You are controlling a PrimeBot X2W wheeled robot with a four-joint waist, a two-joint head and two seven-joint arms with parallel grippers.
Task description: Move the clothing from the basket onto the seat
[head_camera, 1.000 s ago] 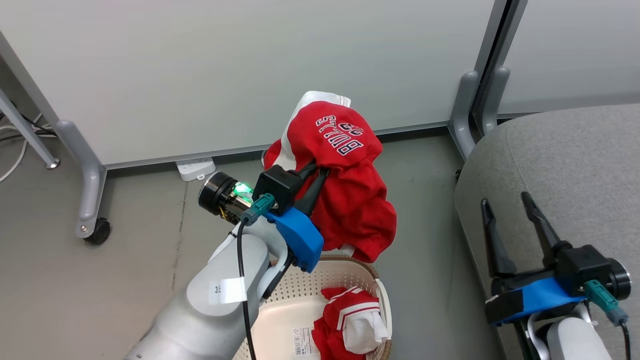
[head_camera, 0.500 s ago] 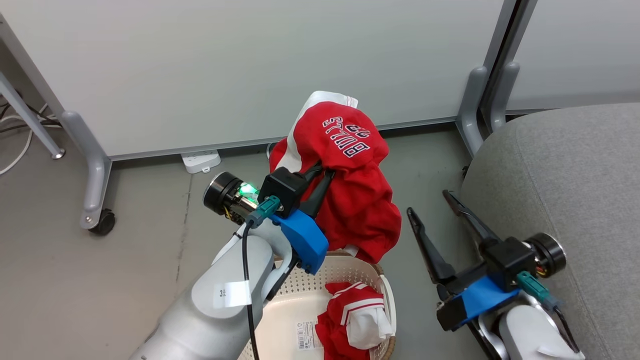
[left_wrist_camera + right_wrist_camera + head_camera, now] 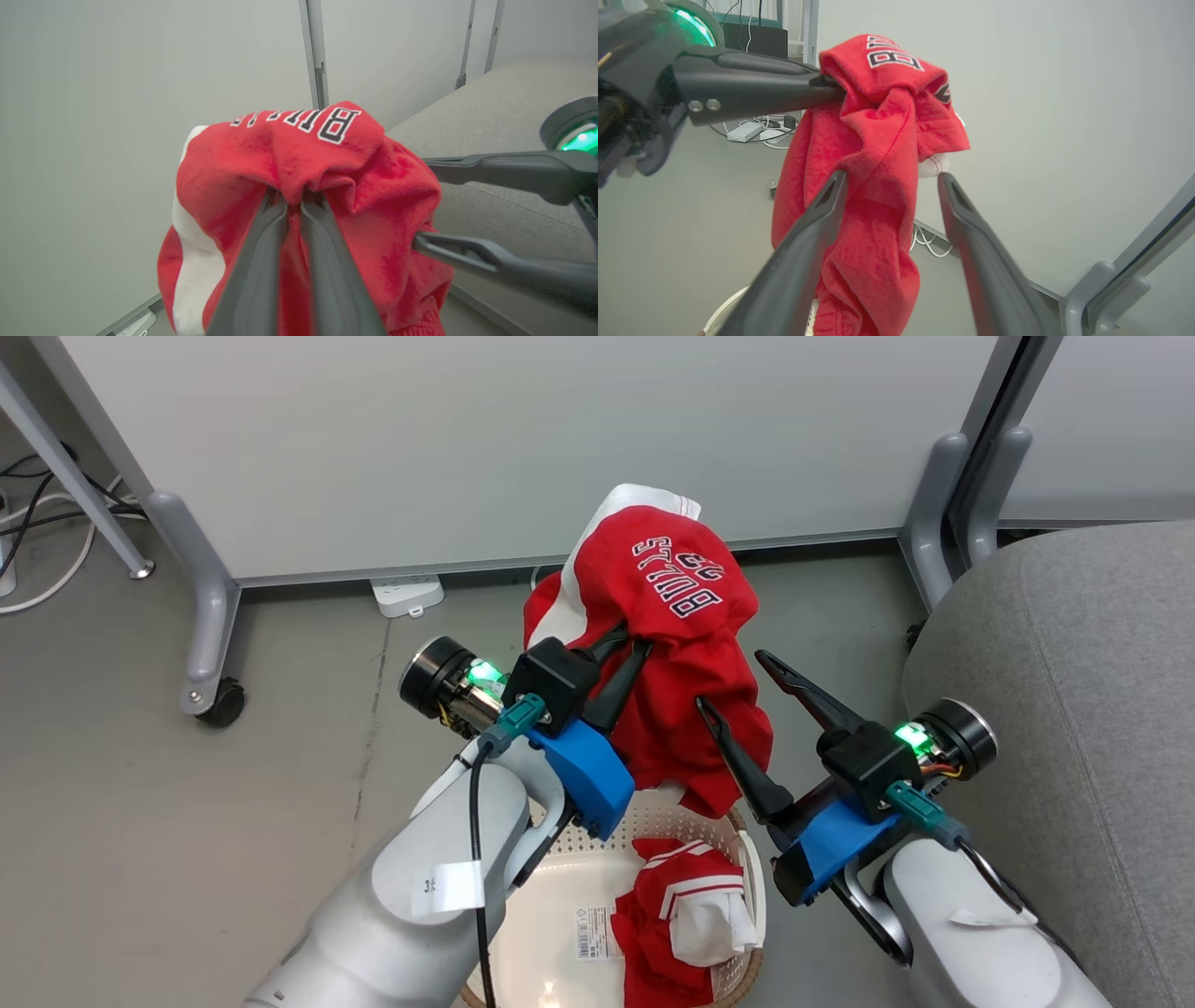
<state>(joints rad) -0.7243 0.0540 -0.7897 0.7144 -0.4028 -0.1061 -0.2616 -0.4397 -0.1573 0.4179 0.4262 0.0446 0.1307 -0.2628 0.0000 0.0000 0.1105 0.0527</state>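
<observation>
My left gripper (image 3: pixel 627 642) is shut on a red garment (image 3: pixel 677 653) lettered "BULLS 23", which hangs bunched above the basket (image 3: pixel 750 875). In the left wrist view the two fingers (image 3: pixel 261 261) pinch a fold of that garment (image 3: pixel 224 186). My right gripper (image 3: pixel 730 679) is open, its fingertips at the garment's right side. Seen from the right wrist, the open jaws (image 3: pixel 892 176) straddle the hanging red cloth (image 3: pixel 873 140). A second red and white garment (image 3: pixel 686 915) lies in the cream basket. The grey seat (image 3: pixel 1083 691) is at the right.
White partition panels on grey legs stand behind, with a caster wheel (image 3: pixel 221 702) at the left. A white power strip (image 3: pixel 406 595) lies on the floor by the wall. Cables (image 3: pixel 42 523) trail at the far left.
My right gripper has swung left from over the seat to the hanging garment, staying open. The left gripper keeps its hold. The camera has shifted a little.
</observation>
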